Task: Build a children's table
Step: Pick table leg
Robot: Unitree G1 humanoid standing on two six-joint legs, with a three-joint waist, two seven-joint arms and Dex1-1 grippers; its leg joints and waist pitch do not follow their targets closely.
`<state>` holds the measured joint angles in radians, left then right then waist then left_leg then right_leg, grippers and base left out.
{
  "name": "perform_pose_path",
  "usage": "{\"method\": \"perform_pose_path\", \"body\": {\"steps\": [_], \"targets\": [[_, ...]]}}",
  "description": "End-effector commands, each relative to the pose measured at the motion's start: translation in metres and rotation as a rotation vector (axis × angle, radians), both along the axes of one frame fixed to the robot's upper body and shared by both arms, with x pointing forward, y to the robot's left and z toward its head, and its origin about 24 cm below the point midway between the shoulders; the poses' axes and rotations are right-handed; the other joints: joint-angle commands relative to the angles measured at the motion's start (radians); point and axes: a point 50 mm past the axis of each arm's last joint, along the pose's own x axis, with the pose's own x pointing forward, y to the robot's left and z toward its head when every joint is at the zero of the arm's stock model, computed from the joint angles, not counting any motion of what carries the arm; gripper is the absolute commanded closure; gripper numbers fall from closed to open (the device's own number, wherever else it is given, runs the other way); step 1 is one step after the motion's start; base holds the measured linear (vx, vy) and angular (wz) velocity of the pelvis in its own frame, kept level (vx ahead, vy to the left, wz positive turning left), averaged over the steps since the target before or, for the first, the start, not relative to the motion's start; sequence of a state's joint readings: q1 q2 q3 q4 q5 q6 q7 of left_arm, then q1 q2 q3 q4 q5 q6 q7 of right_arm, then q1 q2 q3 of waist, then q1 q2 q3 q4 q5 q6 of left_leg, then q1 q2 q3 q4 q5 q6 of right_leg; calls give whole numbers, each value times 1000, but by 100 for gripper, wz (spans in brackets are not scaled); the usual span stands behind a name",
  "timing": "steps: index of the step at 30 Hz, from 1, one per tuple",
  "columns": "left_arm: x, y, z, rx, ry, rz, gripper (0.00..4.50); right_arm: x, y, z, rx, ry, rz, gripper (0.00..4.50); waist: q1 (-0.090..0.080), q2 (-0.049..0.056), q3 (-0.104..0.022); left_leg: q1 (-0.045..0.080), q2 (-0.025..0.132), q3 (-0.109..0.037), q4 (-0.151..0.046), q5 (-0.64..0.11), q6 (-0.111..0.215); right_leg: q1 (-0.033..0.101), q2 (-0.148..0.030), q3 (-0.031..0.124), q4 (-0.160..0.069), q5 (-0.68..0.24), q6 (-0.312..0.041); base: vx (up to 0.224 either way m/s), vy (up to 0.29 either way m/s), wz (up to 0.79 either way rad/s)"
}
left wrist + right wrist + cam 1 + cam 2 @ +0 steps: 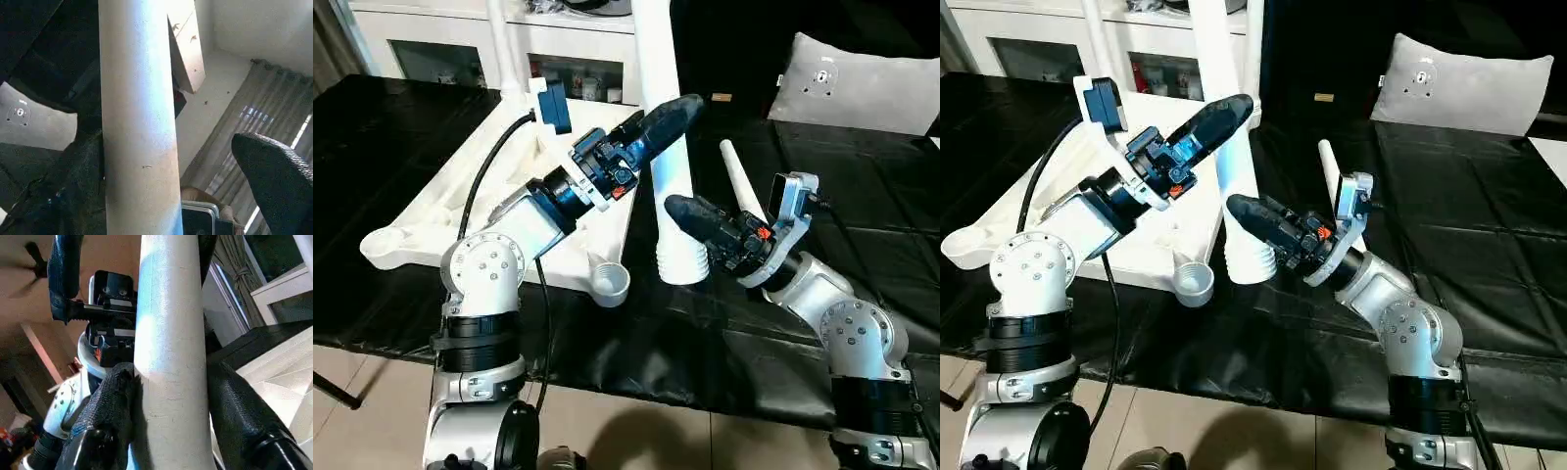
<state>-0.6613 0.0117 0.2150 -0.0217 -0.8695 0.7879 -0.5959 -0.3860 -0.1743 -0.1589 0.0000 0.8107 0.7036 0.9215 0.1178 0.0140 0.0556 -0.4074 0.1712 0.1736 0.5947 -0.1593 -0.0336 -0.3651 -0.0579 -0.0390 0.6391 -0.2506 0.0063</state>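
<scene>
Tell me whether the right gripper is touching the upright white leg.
Touching. In the right wrist view the right gripper has both black fingers pressed against opposite sides of the upright leg, with no gap showing.

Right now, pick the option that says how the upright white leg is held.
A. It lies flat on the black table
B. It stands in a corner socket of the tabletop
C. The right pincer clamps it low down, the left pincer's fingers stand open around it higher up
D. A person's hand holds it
C: the right pincer presses both fingers against the leg, while the left pincer stands open around it higher up.
</scene>
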Motion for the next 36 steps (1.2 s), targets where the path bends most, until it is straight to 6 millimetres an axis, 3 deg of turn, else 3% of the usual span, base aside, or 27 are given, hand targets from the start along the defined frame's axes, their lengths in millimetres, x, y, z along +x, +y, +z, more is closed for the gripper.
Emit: {"method": "perform_pose_path", "body": {"steps": [1, 9, 10, 13, 16, 17, 22, 29, 33, 36], "targets": [[-6, -4, 8, -1, -61, -35, 37, -1, 0, -5, -49, 14, -7, 264, 4, 1, -65, 31, 59, -25, -71, -155, -16, 31, -87, 41, -83, -16, -193, 0, 0, 0], [-6, -3, 5, 108, -102, -18, 37, 2, 4, -16, -187, 13, -47, 265, 4, 2, -67, 33, 59, -25, -71, -148, -23, 31, -86, 41, -81, 4, -185, 0, 0, 0], [-5, -2, 3, 141, -109, -4, 37, 4, 5, -21, -244, 9, -68, 265, 3, 8, -67, 33, 58, -25, -70, -147, -26, 30, -85, 41, -79, 9, -186, 0, 0, 0], [-4, -2, 4, 137, -110, 3, 37, 5, 6, -22, -272, -1, -77, 265, 0, 5, -67, 34, 58, -24, -71, -159, -31, 31, -86, 41, -79, 14, -191, 0, 0, 0], [-4, -1, 4, 137, -112, 7, 37, 5, 7, -22, -276, -9, -77, 266, 0, 5, -67, 33, 58, -24, -71, -162, -26, 32, -85, 41, -78, 23, -202, 0, 0, 0], [-3, -1, 1, 148, -106, 14, 37, 5, 8, -21, -275, -16, -75, 266, -1, -2, -67, 33, 58, -23, -70, -161, -23, 33, -85, 41, -79, 26, -203, 0, 0, 0], [2, 3, -5, 190, -75, 55, 37, 5, 8, -21, -284, -31, -68, 266, 0, 2, -66, 33, 58, -23, -70, -160, -14, 31, -85, 41, -78, 13, -206, 0, 0, 0], [14, 15, -15, 426, -198, 205, 37, 4, 9, -22, -303, -47, -60, 266, 1, 5, -69, 34, 59, -26, -69, -146, -12, 32, -86, 42, -80, 19, -174, 0, 0, 0], [16, 19, -16, 477, -226, 233, 37, 4, 9, -23, -304, -48, -57, 266, 0, 5, -71, 34, 60, -26, -68, -140, -15, 32, -86, 40, -71, 71, -198, 0, 0, 0], [18, 23, -22, 555, -258, 253, 78, 4, 10, -23, -304, -51, -54, 266, 0, 5, -70, 35, 59, -25, -69, -153, -14, 31, -86, 41, -71, 50, -196, 0, 0, 0]]}}
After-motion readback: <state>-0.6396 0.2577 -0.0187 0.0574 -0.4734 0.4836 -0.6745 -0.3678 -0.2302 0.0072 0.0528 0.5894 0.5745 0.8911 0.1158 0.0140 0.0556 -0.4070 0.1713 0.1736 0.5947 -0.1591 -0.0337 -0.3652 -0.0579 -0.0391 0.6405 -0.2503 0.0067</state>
